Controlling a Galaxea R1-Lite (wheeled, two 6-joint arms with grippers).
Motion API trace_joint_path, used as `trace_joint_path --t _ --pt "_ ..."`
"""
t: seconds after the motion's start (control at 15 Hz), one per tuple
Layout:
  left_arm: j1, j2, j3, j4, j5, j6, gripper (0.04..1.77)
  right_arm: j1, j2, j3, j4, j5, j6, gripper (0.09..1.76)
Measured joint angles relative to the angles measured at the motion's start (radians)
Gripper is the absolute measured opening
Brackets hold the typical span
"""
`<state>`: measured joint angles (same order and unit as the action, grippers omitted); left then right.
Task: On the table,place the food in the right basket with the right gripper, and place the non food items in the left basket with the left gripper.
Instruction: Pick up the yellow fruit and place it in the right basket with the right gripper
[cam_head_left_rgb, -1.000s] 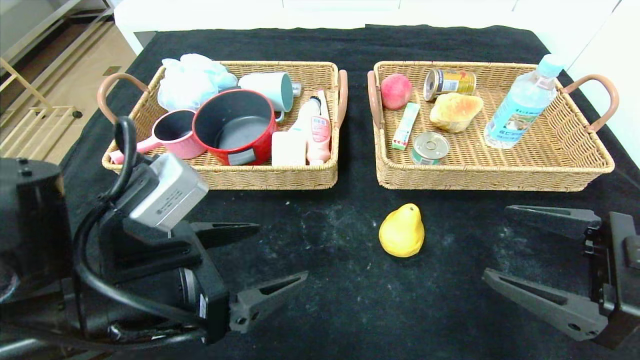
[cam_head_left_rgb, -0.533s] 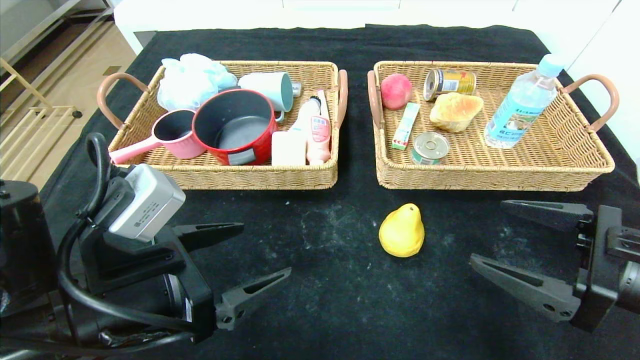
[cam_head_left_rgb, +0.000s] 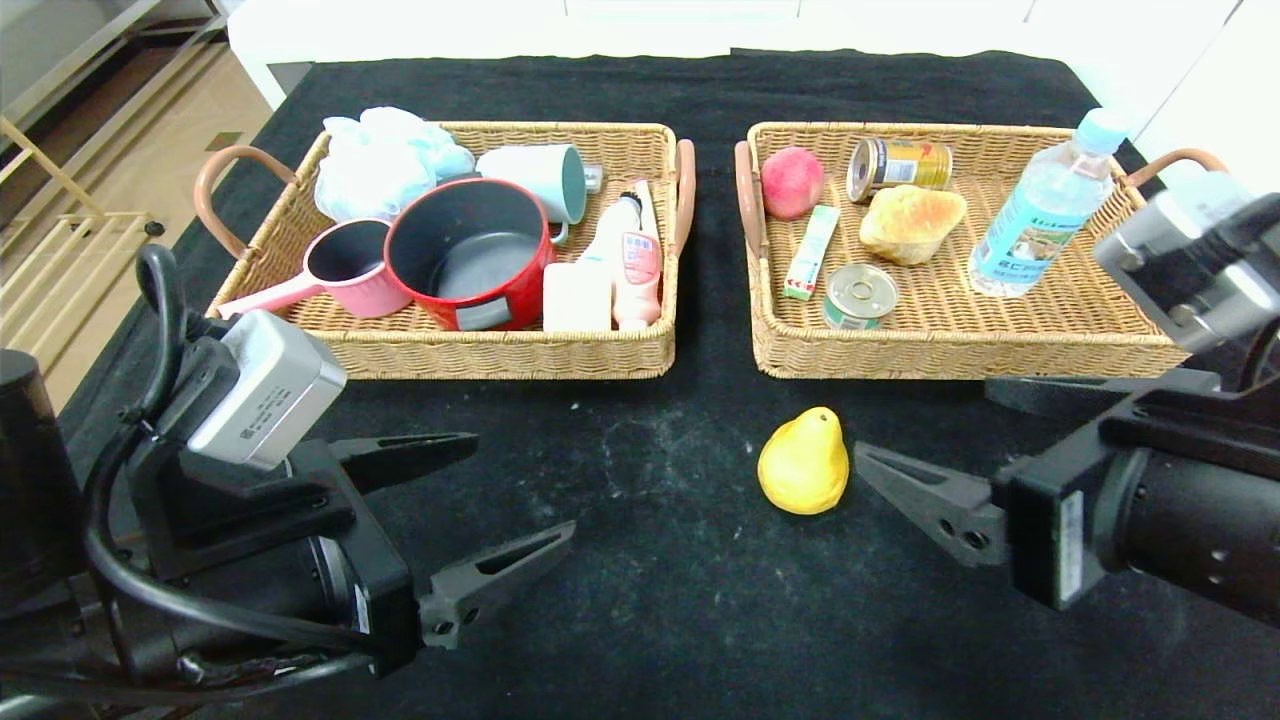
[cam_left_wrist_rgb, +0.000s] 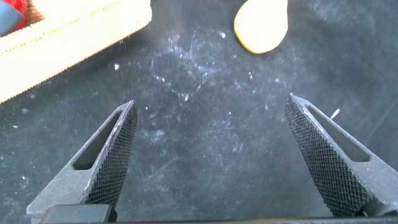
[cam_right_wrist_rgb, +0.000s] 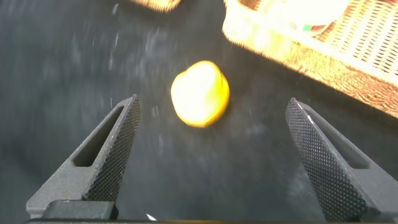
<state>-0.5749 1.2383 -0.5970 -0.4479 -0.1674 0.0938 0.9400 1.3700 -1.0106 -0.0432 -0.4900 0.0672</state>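
Yellow pear (cam_head_left_rgb: 803, 462) alone on table's front-middle, outside right basket (cam_head_left_rgb: 1180, 345). Right gripper (cam_head_left_rgb: 925, 440) spread wide, fingertip beside pear, lined up for grab. Left gripper (cam_head_left_rgb: 470, 500) spread, empty, idle at front-left.

Both baskets (cam_head_left_rgb: 440, 355) are woven wicker, rough and matt. The surface (cam_head_left_rgb: 650, 560) wears black cloth, dusty with pale scuffs. The pear (cam_head_left_rgb: 803, 464) looks smooth and waxy. Beside it, the right gripper (cam_head_left_rgb: 935, 440) has matt black fingers (cam_right_wrist_rgb: 323, 165) with knurled pads.
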Motion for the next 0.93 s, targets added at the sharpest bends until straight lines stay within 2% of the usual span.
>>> trace_joint_path --t 0.13,0.33,0.53,0.93 --pt "0.001 -0.009 -0.010 0.005 0.001 -0.006 1.71 0.040 0.083 -0.066 0.008 -0.112 0.082 1.71" --pt "0.002 -0.014 -0.013 0.003 0.004 -0.005 1.72 0.068 0.186 -0.117 0.010 -0.199 0.226 1.71" --pt "0.003 -0.014 -0.013 0.003 0.003 -0.004 1.72 0.050 0.249 -0.129 0.011 -0.216 0.307 1.71" --pt "0.003 -0.016 -0.008 0.002 -0.004 -0.001 1.72 0.015 0.328 -0.124 0.007 -0.219 0.365 1.71"
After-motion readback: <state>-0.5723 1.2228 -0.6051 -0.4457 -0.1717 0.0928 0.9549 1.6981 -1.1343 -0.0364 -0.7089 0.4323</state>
